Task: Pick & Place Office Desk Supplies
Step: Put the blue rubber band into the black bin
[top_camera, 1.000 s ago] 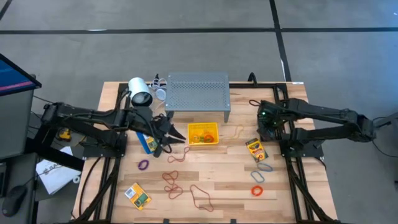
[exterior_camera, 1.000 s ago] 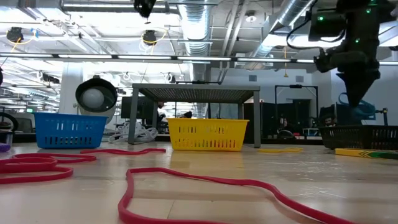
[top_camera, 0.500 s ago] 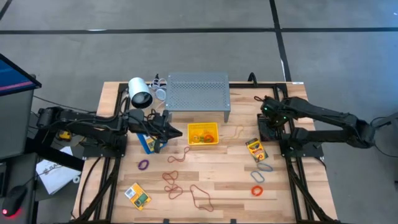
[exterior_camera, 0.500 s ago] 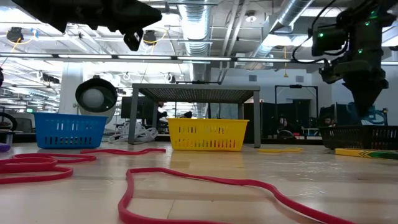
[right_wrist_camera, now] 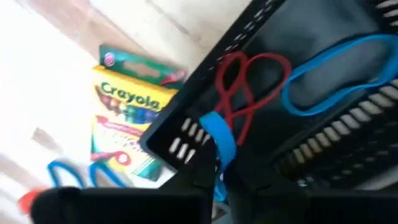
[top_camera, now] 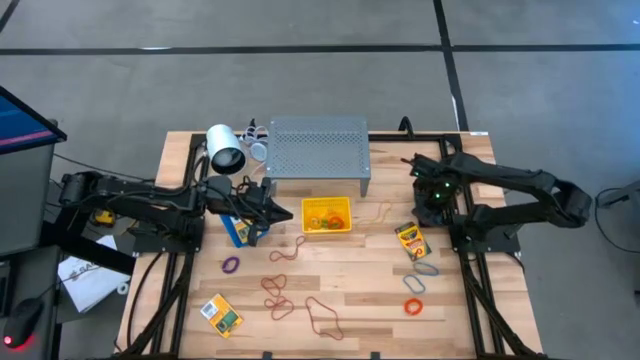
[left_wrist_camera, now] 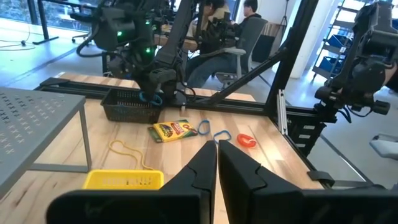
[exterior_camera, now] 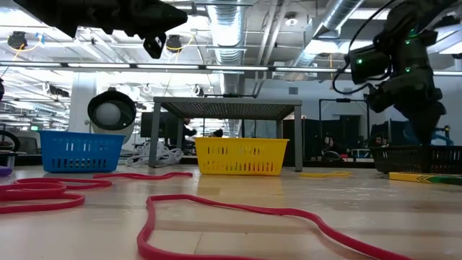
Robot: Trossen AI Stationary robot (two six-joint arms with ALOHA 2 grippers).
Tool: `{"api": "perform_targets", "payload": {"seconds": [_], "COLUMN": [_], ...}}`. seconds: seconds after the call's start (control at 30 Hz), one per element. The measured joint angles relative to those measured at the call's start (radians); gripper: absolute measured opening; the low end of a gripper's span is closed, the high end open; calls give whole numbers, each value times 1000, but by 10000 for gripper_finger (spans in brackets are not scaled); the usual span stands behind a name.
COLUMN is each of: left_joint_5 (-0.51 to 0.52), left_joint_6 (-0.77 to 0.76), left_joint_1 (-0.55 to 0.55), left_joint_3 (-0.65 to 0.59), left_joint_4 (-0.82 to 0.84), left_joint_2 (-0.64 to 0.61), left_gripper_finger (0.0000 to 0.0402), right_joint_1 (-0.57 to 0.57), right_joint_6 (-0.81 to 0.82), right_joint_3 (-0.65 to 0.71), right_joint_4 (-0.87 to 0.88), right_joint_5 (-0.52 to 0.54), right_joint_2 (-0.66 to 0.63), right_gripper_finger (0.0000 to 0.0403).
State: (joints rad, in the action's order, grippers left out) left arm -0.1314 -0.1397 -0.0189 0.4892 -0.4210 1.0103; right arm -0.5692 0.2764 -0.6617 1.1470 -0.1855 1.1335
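The left gripper (top_camera: 281, 213) is hovering above the table with its fingers (left_wrist_camera: 239, 169) pressed together and nothing between them; the blue bin (top_camera: 238, 228) is lying just behind and under its jaws, and the yellow bin (top_camera: 327, 215), with some bands inside, is sitting just ahead of its tips. Many loose rubber bands (top_camera: 279, 297) are lying on the wood, well apart from both grippers. The right gripper (top_camera: 428, 195) is hanging over the black bin (right_wrist_camera: 298, 118), and its jaws are standing only a little apart around a blue rubber band (right_wrist_camera: 219, 144) that is draping over the bin rim right at the fingertips. A red band (right_wrist_camera: 249, 84) and another blue one are already lying inside the bin beyond the jaws, and a crayon box (right_wrist_camera: 127, 121) is lying outside, just beside the bin wall. The band is probably being released now. The risk is that it is sitting on the rim, so it could slide outside, or stick to a finger and be lifted out again.
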Motion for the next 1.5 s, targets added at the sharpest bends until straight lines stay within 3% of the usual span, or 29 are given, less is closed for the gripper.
{"api": "perform_targets", "payload": {"seconds": [0.37,0.47,0.87,1.07,1.33,1.5], "left_joint_5": [0,0,0,0,5,6], "left_joint_6": [35,37,29,30,30,30], "left_joint_1": [0,-5,-35,-35,-35,-35], "left_joint_3": [0,0,1,1,1,1], "left_joint_4": [-2,-2,-18,-30,-21,-10], "left_joint_2": [0,0,0,0,-2,-2], "left_gripper_finger": [11,11,11,11,11,11], "right_joint_1": [-75,-105,-196,-217,-221,-224], "right_joint_6": [-38,-50,-125,-120,-134,-113], "right_joint_3": [0,0,-97,-100,-100,-100], "right_joint_4": [-8,-7,15,101,27,48], "right_joint_5": [3,13,3,28,13,-46], "right_joint_2": [98,94,38,69,75,77], "right_gripper_finger": [165,187,150,146,99,114]}}
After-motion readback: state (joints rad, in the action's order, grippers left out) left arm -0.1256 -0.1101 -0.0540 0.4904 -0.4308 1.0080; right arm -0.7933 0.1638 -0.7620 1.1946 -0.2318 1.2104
